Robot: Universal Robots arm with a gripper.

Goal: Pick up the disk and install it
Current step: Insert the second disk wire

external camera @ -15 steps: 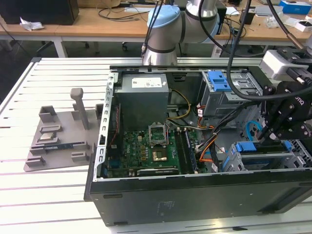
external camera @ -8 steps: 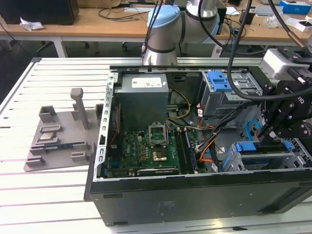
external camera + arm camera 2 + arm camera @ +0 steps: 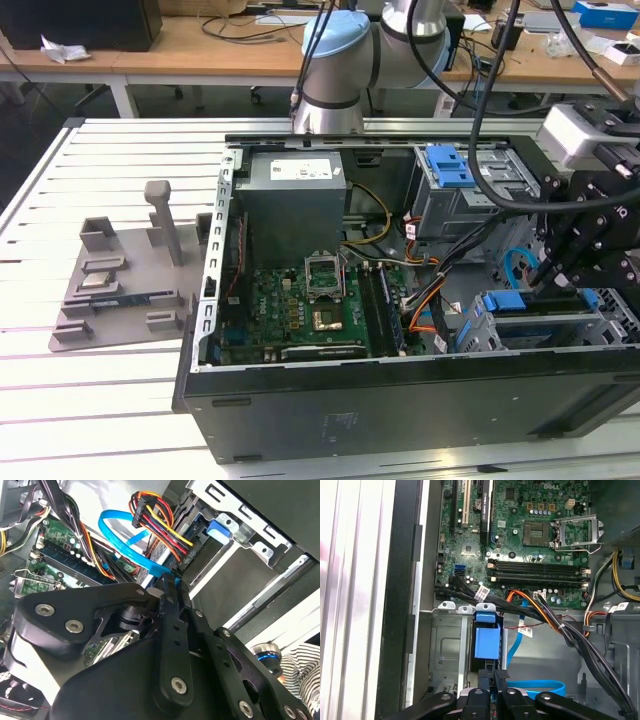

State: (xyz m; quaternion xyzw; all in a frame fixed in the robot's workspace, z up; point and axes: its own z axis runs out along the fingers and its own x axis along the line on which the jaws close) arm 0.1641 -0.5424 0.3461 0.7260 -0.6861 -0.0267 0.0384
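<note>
The gripper [image 3: 545,280] has its jaws drawn together with no gap showing between them in the first wrist view [image 3: 496,677], and the tips sit right at a blue tab [image 3: 486,642] on the drive cage [image 3: 447,650]. The disk [image 3: 540,303] lies flat in that cage at the exterior view's right, inside the open case [image 3: 400,405]. Its blue rails show at both ends, and I can't see its label; the white sticker on the power supply [image 3: 292,195] is too small to read.

A white slatted table [image 3: 60,190] stands before cluttered wooden desks [image 3: 200,45]
</note>
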